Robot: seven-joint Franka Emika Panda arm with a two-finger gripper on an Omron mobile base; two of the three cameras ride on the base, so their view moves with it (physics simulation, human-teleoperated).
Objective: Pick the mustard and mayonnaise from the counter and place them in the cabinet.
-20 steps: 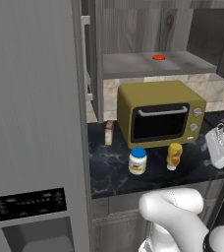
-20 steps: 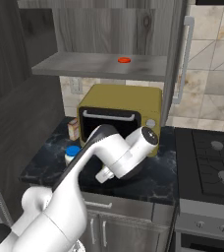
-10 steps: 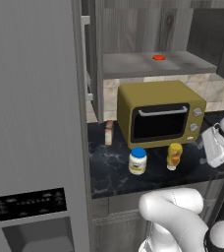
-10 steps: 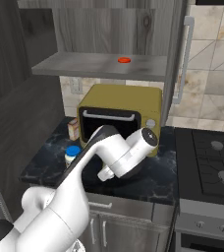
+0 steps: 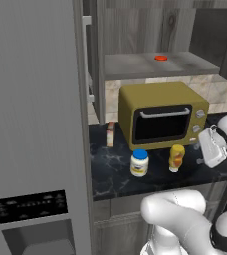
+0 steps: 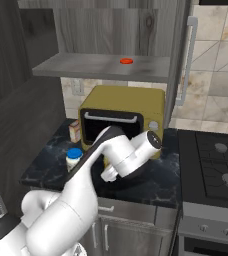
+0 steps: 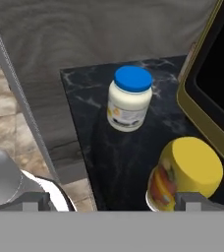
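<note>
**Still on the counter: both jars untouched, claw wide open beside the mustard**

Right now the gripper (image 5: 203,146) hangs low over the counter (image 5: 115,174), at about three o'clock from the mustard (image 5: 176,158) in the left base view, near it but not touching. Its jaws stand spread wide and nothing sits between them. Seen along the hand, the two dark fingertips (image 7: 198,202) rise at the bottom edge, one at seven o'clock and one at five o'clock, with the mustard's yellow cap just above the right one, still apart from it.

The mustard stands upright on the black marble slab, in front of the olive-yellow toaster oven (image 5: 160,117). The mayonnaise (image 5: 139,163) stands upright too, at nine o'clock from the mustard, close by with a gap of bare counter between them; in the hand view it lies at eleven o'clock from the yellow bottle. A small tan box (image 5: 110,134) sits further back, at eleven o'clock from the mayonnaise, beside the toaster oven.

Above the oven, at twelve o'clock, the cabinet (image 5: 155,63) shows its flat grey shelf, bearing a small red-orange disc (image 5: 161,58)
</note>
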